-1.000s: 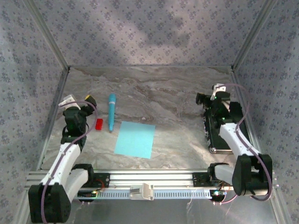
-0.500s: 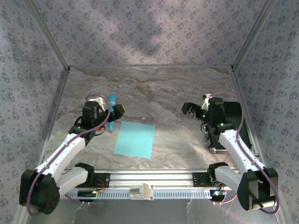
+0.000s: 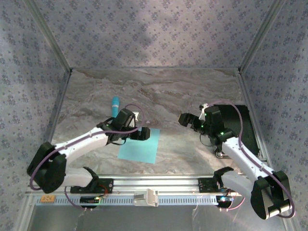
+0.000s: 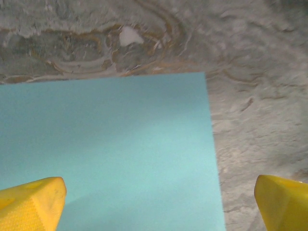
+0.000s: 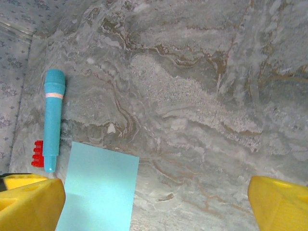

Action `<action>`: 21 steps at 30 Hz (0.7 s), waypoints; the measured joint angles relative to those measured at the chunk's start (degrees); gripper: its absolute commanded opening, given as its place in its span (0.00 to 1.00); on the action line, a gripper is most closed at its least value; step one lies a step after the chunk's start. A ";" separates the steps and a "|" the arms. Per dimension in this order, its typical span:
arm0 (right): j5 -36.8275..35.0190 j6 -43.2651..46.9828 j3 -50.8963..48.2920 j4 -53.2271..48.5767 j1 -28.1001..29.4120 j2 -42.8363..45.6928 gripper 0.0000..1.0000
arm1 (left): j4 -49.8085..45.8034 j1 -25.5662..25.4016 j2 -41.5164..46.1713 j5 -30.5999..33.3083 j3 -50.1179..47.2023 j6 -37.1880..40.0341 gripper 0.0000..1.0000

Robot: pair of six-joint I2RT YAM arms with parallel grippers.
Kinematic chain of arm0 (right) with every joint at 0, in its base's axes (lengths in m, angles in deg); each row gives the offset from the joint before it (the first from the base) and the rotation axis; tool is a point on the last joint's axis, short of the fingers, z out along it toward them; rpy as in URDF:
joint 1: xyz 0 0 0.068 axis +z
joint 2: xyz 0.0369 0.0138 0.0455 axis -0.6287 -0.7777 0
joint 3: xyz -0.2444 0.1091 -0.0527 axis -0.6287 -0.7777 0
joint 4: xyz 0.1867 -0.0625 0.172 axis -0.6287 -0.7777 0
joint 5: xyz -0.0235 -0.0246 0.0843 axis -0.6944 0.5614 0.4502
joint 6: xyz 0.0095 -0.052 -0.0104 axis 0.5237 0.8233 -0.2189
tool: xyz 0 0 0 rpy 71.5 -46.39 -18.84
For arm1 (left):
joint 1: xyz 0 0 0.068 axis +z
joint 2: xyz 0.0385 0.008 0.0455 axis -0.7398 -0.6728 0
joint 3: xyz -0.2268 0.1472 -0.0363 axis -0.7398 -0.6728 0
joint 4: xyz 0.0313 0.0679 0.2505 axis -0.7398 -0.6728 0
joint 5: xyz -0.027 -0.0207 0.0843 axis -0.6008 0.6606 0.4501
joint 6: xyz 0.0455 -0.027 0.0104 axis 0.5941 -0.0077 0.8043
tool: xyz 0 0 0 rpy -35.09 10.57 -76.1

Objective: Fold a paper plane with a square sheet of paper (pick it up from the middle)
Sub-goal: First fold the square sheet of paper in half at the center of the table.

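Top view, with both wrist views. The square sheet of paper [image 3: 139, 148] lies flat on the table [image 3: 173, 91], toward 7 o'clock of the table's middle, unfolded and with no edge lifted.

The left end effector [image 3: 140, 133] is over the sheet's 12 o'clock edge with its jaws spread wide and nothing between them. The right end effector [image 3: 186, 119] is at 2 o'clock of the sheet, well apart from it, equally wide open and empty.

**Handling.** Treat the sheet as very light, thin and limp.
- It probably slides on the smooth marbled surface instead of resisting a push.
- It takes a crease at the first hard pinch, and a stray crease would spoil the later folds.
- Nothing offers you a raised edge. Take it at the middle, as the task asks, by pressing the pads down and closing so that the paper buckles into a ridge.

**Hidden or unclear.**
- In the top view the left end effector covers the sheet's 12 o'clock edge, but its fingertips [image 4: 31, 202] hover above the paper.
- The left wrist view cuts the sheet off at 9 and 6 o'clock.
- A turquoise stick [image 3: 115, 103] lies at 11 o'clock of the sheet, its near end behind the left arm.
- A small red piece [image 5: 37, 154] sits just beside that end; what it is cannot be made out.
- A dark object [image 3: 248, 122] at 3 o'clock of the table is partly covered by the right arm and stays unidentified.
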 measured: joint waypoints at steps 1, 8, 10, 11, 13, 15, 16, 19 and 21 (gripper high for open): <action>-0.48 -0.72 -0.35 -0.02 0.33 0.13 0.99 | -0.61 -0.15 -1.40 0.24 0.61 -0.02 1.00; -5.49 -6.95 -6.45 1.46 2.38 4.07 0.99 | -2.51 -1.77 -7.37 0.42 2.78 -1.42 1.00; -6.54 -7.91 -7.17 1.49 2.64 4.50 0.99 | -2.80 -2.19 -8.70 0.24 3.23 -1.77 1.00; -6.91 -8.17 -7.23 1.51 2.64 4.63 0.99 | -3.08 -2.58 -9.64 0.20 3.67 -1.86 1.00; -7.43 -8.37 -7.23 1.55 2.64 4.98 0.99 | -3.89 -3.30 -11.50 0.09 4.66 -2.01 1.00; -7.98 -8.52 -7.23 1.55 2.69 5.31 0.98 | -4.46 -3.91 -13.14 -0.11 5.53 -2.01 0.97; -8.15 -8.55 -7.23 1.53 2.75 5.44 0.97 | -4.92 -4.13 -14.10 -0.44 6.10 -1.97 0.96; -8.76 -8.52 -7.23 1.51 2.93 6.03 0.98 | -6.16 -4.39 -16.33 -1.46 7.78 -2.01 0.95; -9.31 -8.55 -7.23 1.38 3.08 6.69 0.98 | -6.86 -4.44 -17.42 -1.51 8.79 -2.19 0.95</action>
